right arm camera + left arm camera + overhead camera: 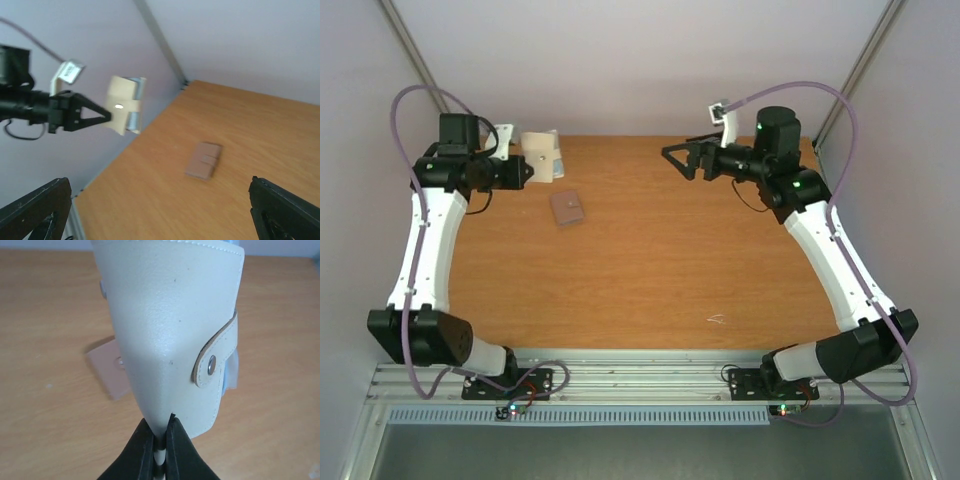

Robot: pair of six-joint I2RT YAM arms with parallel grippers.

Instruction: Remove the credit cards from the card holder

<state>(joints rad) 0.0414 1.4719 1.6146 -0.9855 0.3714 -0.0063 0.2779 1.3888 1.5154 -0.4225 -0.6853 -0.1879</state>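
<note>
The card holder (542, 155) is folded shut, cream on the outside, with a snap strap. It hangs in the air at the back left. My left gripper (528, 170) is shut on its folded edge. In the left wrist view the black fingers (145, 450) pinch the holder (165, 330) at its lower corner. A pale blue edge (231, 367) peeks out at its side. The credit cards are hidden. My right gripper (675, 158) is open and empty, raised at the back right and facing the holder (125, 105). Its fingers (40, 205) stand wide apart.
A small mauve-brown pouch (567, 208) lies flat on the wooden table (660, 270) under the held holder. It also shows in the left wrist view (107, 367) and the right wrist view (203, 160). Grey walls close in the back and sides.
</note>
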